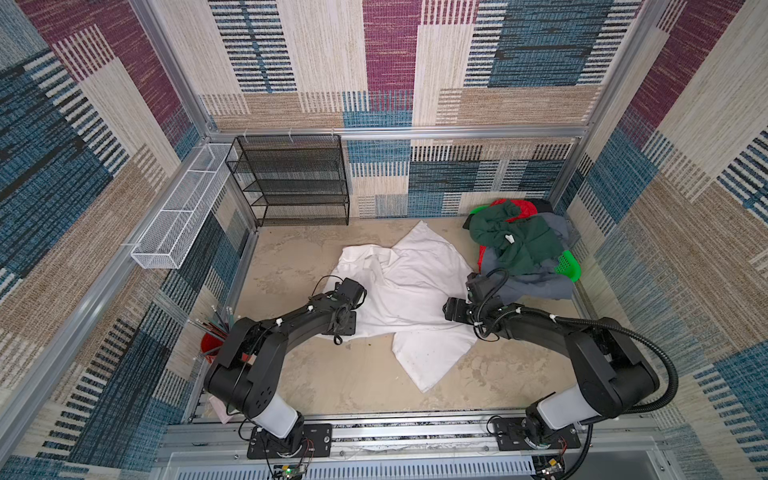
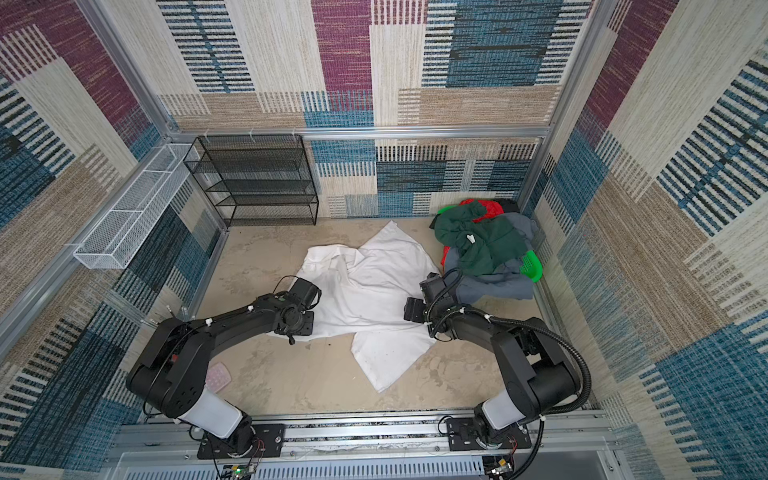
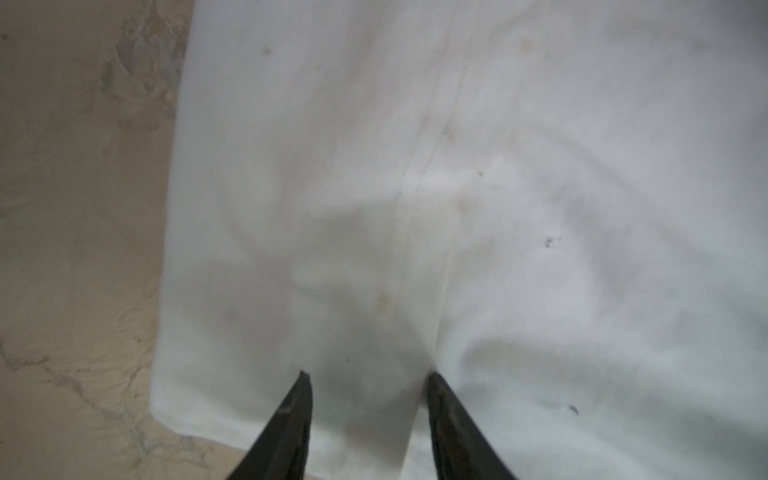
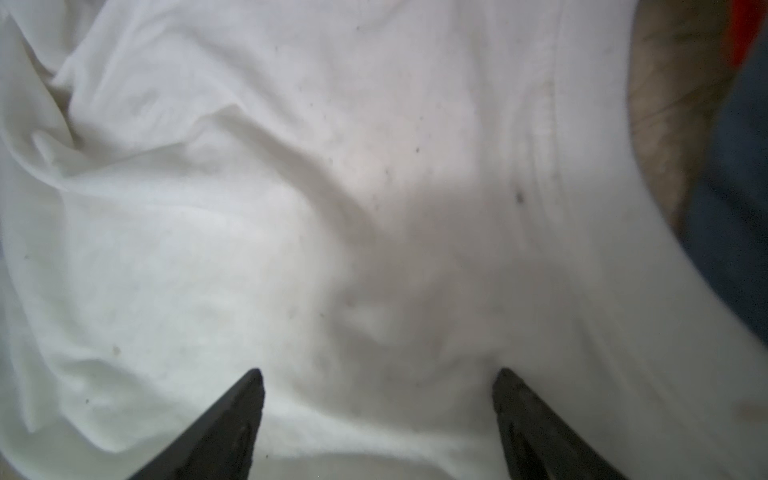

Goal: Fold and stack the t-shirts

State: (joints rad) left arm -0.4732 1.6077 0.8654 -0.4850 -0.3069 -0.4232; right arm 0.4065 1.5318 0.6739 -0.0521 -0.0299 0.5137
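Both top views show one white t-shirt and one green basket.

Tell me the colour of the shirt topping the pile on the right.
Dark green; the shirt shows best in a top view.

White t-shirt on beige tabletop

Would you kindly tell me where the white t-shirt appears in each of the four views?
In both top views: white t-shirt spread across the middle of the table.
Left wrist: covers most of the picture.
Right wrist: fills nearly the whole picture.
Shared landmark: the bare beige table bordering its edge.
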